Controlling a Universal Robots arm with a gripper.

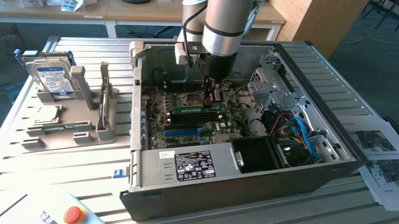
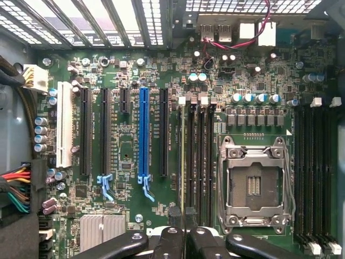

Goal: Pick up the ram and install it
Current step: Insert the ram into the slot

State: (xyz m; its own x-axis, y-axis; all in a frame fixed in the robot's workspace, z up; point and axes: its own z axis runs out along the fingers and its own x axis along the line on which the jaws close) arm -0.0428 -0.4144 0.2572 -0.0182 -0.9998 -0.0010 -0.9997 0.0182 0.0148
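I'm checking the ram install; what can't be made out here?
Seating of the ram: exterior view, too small, partly behind the gripper.
Near end of the ram: wrist view, hidden by the gripper.
Label text on the hard drive: exterior view, too small.
The papers: exterior view, cut off by the edge.

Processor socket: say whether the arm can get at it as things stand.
Probably yes: the case lies open, the processor socket sits bare, no cable over it, and the gripper hangs close beside it, though its jaws look shut on the ram.
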